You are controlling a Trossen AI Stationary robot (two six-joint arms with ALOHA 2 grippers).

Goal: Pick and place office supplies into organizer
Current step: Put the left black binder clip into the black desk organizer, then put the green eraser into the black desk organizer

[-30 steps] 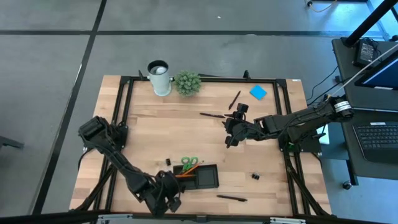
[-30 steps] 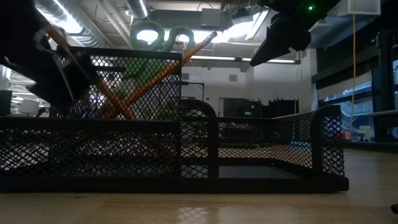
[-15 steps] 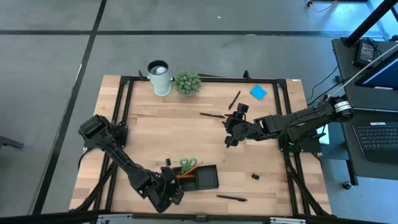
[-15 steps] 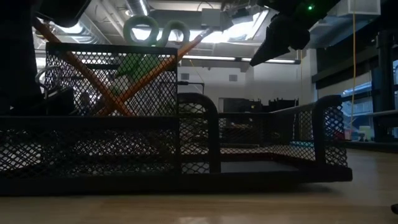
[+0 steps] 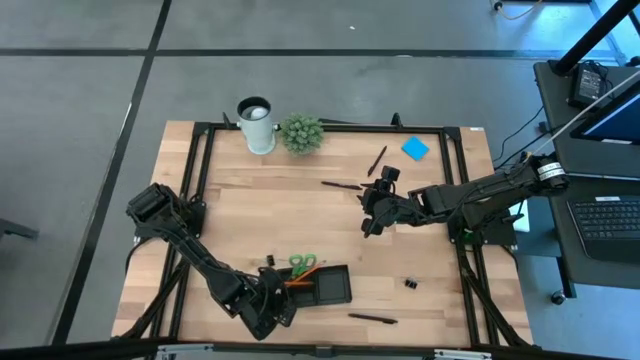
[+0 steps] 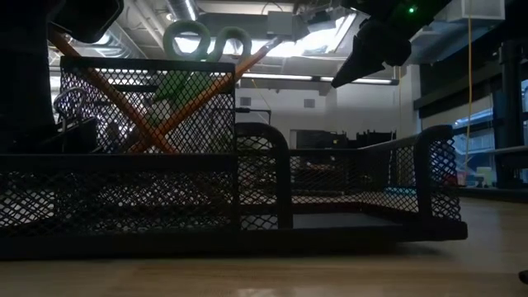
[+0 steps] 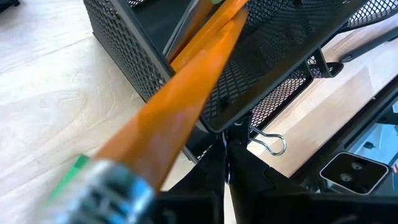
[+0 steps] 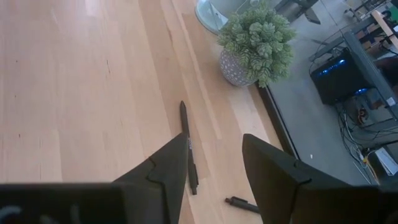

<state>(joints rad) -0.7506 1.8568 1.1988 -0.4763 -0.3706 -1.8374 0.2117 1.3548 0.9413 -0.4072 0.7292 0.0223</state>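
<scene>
Nudging against the tray at the bench's front edge, the closed, clip-holding left pincer has shifted it slightly; the right pincer hangs open mid-bench.

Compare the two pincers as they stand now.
The left pincer is shut, low beside the organizer at the table's near edge; the right pincer is open and empty, raised over mid-table above a black pen. The left arm folds sharply; the right reaches out nearly straight. Both are dark and two-fingered.
</scene>
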